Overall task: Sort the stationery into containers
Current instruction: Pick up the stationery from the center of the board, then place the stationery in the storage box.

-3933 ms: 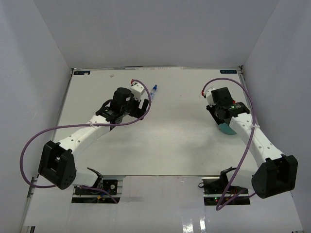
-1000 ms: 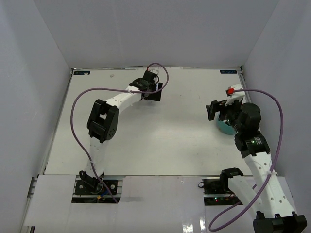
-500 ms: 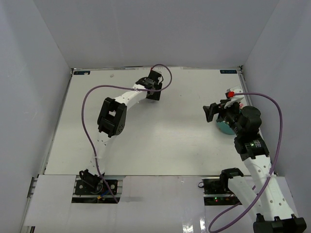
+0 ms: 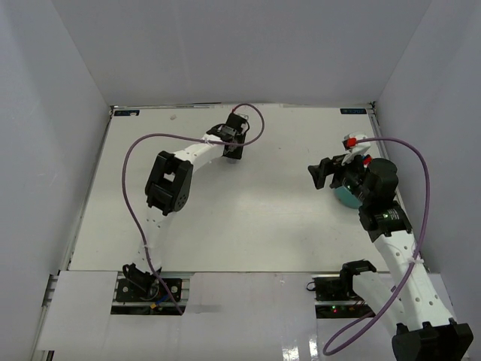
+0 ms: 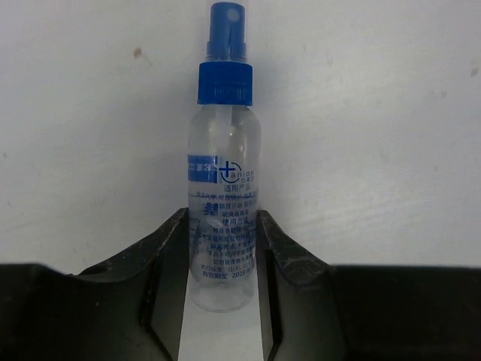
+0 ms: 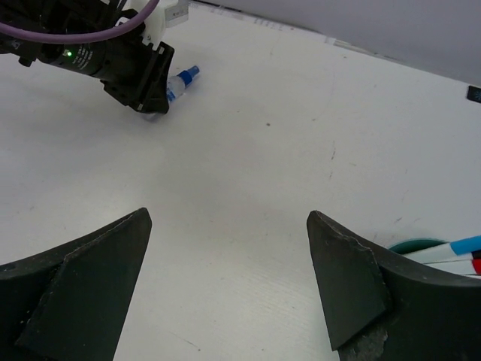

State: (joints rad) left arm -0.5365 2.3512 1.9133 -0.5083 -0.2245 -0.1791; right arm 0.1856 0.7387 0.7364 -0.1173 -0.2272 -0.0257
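As the left gripper (image 5: 222,222) sits low over the table (image 4: 248,203), its two black fingers (image 5: 169,256) stand narrow, one against each side of the bottle (image 5: 223,150), and it has the lower body between them. That bottle is small, clear and round-shouldered. It has a blue cap (image 5: 225,81), a blue spray nozzle (image 5: 227,30) above that, and a label (image 5: 201,167) with a blue block and fine print down the front. In the left wrist view its long axis runs straight up the middle of the frame. The base is down between the fingers and the nozzle points at the top edge.

The right wrist view shows the same grip in the upper left of the frame. There the blue end pokes out of the black gripper toward the upper right, low on the white surface. The top view puts this at upper centre of the table, close to the far edge, with the bottle itself hidden under the wrist.

Over at centre right, the right gripper (image 6: 228,218) stands wide, with nothing between its fingers and only bare table showing in the gap. Just beside it, at the lower right corner of its wrist view, the teal bowl (image 6: 409,244) peeks in. Pens (image 6: 451,250) with blue and red on them lie across it.
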